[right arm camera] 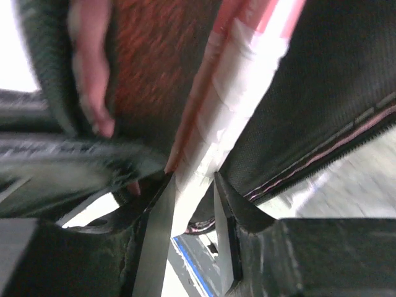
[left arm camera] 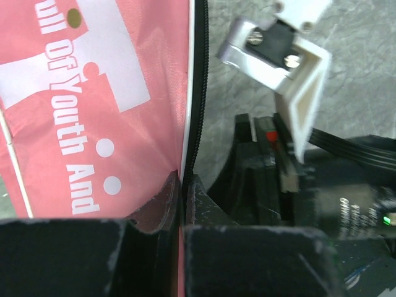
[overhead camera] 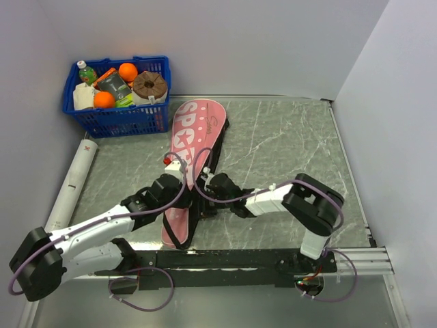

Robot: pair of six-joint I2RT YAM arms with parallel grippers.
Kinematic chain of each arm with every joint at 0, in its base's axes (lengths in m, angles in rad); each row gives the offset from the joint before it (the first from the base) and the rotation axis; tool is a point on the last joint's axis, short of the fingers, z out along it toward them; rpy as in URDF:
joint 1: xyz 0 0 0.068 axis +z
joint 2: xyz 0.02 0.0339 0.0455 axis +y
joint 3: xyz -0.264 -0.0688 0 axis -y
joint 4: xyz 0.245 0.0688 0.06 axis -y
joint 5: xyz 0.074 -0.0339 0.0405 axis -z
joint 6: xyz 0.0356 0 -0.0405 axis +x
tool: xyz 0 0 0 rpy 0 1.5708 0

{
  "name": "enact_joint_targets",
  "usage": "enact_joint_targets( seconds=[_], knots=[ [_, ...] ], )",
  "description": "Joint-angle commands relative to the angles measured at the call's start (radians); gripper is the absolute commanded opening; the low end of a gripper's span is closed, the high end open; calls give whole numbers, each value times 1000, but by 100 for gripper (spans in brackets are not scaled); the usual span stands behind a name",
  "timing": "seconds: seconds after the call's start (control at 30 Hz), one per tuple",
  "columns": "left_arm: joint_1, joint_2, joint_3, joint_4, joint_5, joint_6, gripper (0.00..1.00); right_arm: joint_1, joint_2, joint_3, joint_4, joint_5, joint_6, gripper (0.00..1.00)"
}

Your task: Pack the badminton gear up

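Note:
The pink "SPORT" case (overhead camera: 198,130) lies along the middle of the table, its narrow end toward the arms. My left gripper (overhead camera: 175,183) is shut on the case's pink flap edge (left arm camera: 154,124), next to the black zipper (left arm camera: 197,93). My right gripper (overhead camera: 207,189) is at the case's right side, fingers inside the opening. In the right wrist view it (right arm camera: 193,179) is partly open around a white tape-wrapped racket handle (right arm camera: 229,99), with the case's black lining (right arm camera: 322,80) around it. The long white tube (overhead camera: 74,183) lies at the far left. No shuttlecocks show.
A blue plastic basket (overhead camera: 140,119) with oranges and bottles stands at the back left. White walls close in the left, back and right sides. The right arm's white wrist part (left arm camera: 278,55) sits close beside my left gripper. A black rail (overhead camera: 225,261) runs along the near edge.

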Motion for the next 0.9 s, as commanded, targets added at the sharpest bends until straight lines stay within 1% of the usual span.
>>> enact_joint_targets(
  seconds=[0.0, 0.1, 0.17, 0.27, 0.33, 0.37, 0.4, 0.43, 0.47, 0.5, 0.53, 0.57, 0.6, 0.63, 0.67, 0.73, 0.83, 0.87],
  knots=[
    [-6, -52, 0, 10, -4, -25, 1, 2, 89, 75, 195, -65, -23, 41],
    [-6, -34, 9, -14, -7, -35, 1, 2, 98, 81, 183, -76, -44, 45],
    [-6, -23, 11, -22, -12, -48, 1, 1, 83, 76, 122, -62, -69, 48],
    [-6, -9, 9, -31, -24, -60, 1, -10, 23, 30, 45, -21, -104, 52],
    [-6, -3, 9, -39, -42, -66, 1, -34, -67, -29, -4, 20, -129, 54],
    [-5, 2, 9, -46, -48, -68, 1, -42, -104, -48, -46, 72, -139, 55],
    [-6, 3, 9, -48, -55, -68, 1, -51, -174, -63, -136, 112, -171, 57],
    [-6, 3, 8, -49, -64, -68, 1, -59, -209, -76, -205, 153, -184, 58],
    [-5, 11, 6, -48, -65, -65, 1, -79, -267, -77, -263, 233, -216, 60],
    [-6, 14, 6, -48, -72, -63, 1, -88, -293, -74, -370, 270, -228, 61],
    [-6, 25, 8, -46, -70, -60, 1, -100, -318, -70, -409, 308, -237, 63],
    [-6, 29, 9, -39, -69, -55, 1, -140, -348, -67, -450, 359, -251, 65],
    [-6, 34, 11, -37, -67, -55, 1, -165, -361, -63, -490, 369, -256, 66],
    [-6, 43, 11, -33, -62, -51, 1, -198, -368, -60, -497, 370, -256, 66],
    [-6, 46, 13, -28, -52, -48, 1, -261, -371, -57, -497, 353, -260, 67],
    [-5, 60, 13, -13, -39, -40, 1, -323, -362, -33, -477, 341, -261, 67],
    [-6, 91, 11, 7, -13, -29, 1, -415, -304, 41, -453, 330, -259, 68],
    [-5, 100, 11, 9, 2, -29, 1, -441, -255, 65, -445, 312, -250, 68]
  ],
)
